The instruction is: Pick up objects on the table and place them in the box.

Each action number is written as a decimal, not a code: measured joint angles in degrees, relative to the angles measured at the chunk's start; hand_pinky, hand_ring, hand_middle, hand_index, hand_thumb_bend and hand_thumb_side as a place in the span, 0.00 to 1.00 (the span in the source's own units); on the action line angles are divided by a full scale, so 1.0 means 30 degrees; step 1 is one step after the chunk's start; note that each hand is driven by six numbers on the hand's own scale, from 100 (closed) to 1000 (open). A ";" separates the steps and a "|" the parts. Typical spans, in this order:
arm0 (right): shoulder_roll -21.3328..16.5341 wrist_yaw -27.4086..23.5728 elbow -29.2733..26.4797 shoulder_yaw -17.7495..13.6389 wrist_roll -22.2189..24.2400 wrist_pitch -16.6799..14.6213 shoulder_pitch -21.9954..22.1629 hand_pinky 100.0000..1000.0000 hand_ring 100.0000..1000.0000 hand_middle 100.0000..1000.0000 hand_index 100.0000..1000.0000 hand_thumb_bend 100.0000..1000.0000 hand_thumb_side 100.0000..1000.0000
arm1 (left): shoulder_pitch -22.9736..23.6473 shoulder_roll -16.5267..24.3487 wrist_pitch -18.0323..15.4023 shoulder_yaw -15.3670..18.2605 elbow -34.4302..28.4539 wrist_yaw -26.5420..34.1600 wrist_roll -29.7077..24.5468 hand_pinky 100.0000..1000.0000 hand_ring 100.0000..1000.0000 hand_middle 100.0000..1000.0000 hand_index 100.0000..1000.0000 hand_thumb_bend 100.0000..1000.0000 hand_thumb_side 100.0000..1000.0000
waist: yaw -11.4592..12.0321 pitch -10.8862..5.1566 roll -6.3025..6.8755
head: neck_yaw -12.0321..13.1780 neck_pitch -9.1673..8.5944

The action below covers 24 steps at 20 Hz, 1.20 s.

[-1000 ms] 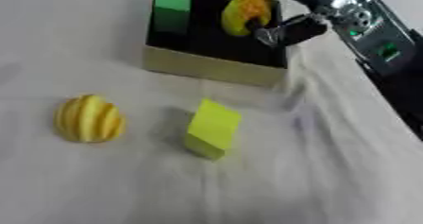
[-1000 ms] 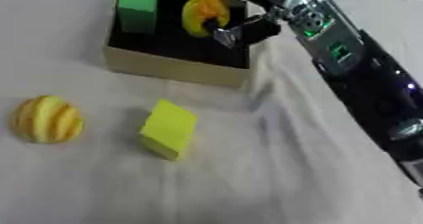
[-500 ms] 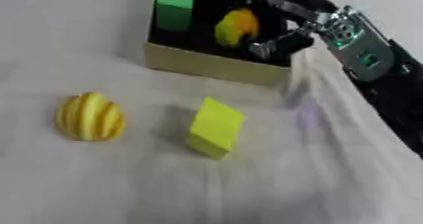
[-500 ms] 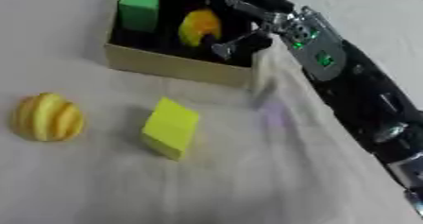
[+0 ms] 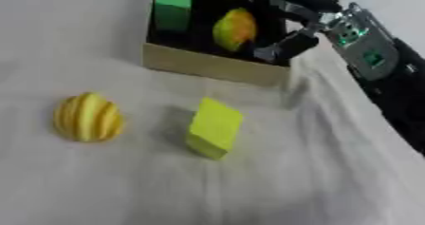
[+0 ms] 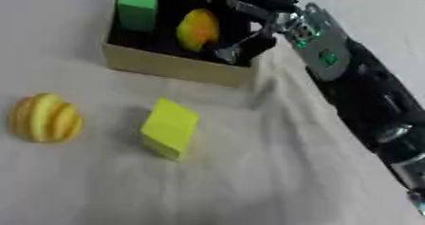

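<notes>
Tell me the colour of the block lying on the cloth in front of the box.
Yellow-green block, plain, with no pattern; the left eye view shows it best.

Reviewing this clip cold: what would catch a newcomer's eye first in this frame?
Probably the robot's right hand, reaching in from the right with its fingers around a yellow-orange fruit inside the cardboard box at the top, where a green block already stands. Next, the two bright things out on the white cloth: a ribbed yellow fruit at left and a yellow block near the middle.
</notes>
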 measured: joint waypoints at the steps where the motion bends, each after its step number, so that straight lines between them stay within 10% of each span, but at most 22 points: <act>1: -0.0020 -0.0024 -0.0074 -0.0027 -0.0073 0.0027 0.0030 0.88 0.81 0.72 0.93 0.05 0.19 | 0.0026 0.0000 0.0016 0.0000 0.0000 0.0009 -0.0016 0.66 0.74 0.70 0.83 0.00 0.58 | -0.0029 -0.0030 0.0006 | 0.0021 0.0022; 11: -0.0466 -0.2096 -0.1360 -0.0185 0.0369 0.0841 0.0132 0.90 0.83 0.72 0.94 0.00 0.14 | 0.0218 0.0001 0.0052 0.0000 0.0000 0.0014 -0.0028 0.66 0.74 0.70 0.83 0.00 0.58 | -0.0389 -0.0424 0.0271 | 0.0070 0.0259; 21: -0.0792 -0.1867 -0.1625 -0.0306 0.1520 0.1206 0.0267 0.94 0.88 0.78 0.97 0.27 0.00 | 0.0288 0.0001 0.0135 -0.0008 0.0000 0.0014 -0.0055 0.66 0.74 0.69 0.83 0.00 0.58 | -0.0503 -0.0688 0.0361 | 0.0121 0.0452; 24: -0.0783 -0.1456 -0.1098 -0.0406 0.1332 0.1388 0.0267 0.94 0.88 0.77 0.96 0.17 0.05 | 0.0271 -0.0001 0.0148 -0.0010 0.0000 0.0016 -0.0068 0.65 0.74 0.69 0.83 0.00 0.58 | -0.0425 -0.0688 0.0361 | 0.0101 0.0452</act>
